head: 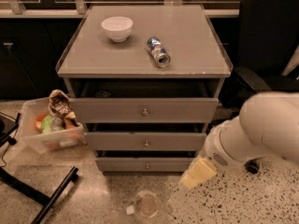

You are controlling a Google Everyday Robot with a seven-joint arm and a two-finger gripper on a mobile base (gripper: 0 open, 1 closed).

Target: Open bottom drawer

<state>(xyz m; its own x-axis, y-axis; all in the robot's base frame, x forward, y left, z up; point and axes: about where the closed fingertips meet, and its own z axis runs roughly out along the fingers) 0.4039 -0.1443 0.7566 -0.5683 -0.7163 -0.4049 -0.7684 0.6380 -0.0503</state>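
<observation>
- Since the gripper point(198, 173) hangs low by the cabinet's point(187, 36) front right corner, just above the floor point(243, 199), the bottom drawer point(117, 164) lies to its left at abt the same height. The knob point(146, 165) is near it but not touching.
- Gripper open or closed: can't tell from here.
- The drawer front runs left-right, long axis level, so I'd say the pull has to come straight out from the cabinet, not sideways.
- There's only 1 arm point(261, 129), so no choice of nearer one; it sits to the right of the cabinet.
- My guess: the gripper must shift left to line up w/ the knob before any pull.
- Count: 3 drawers, 1 knob each. Top drawer point(107, 110), mid drawer point(112, 141), then the bottom one, lowest, right above the floor.
- On the cabinet: 1 bowl point(117, 28) and 1 can point(158, 52) on its side, apart from each other.
- Left of the cabinet: 1 clear bin point(49, 141) w/ mixed stuff, right beside the mid drawer's left end.
- On the floor in front: 1 clear cup point(147, 205), below the knob; it may sit in the drawer's path.
- 1 dark chair point(268, 41) at right rear.
</observation>
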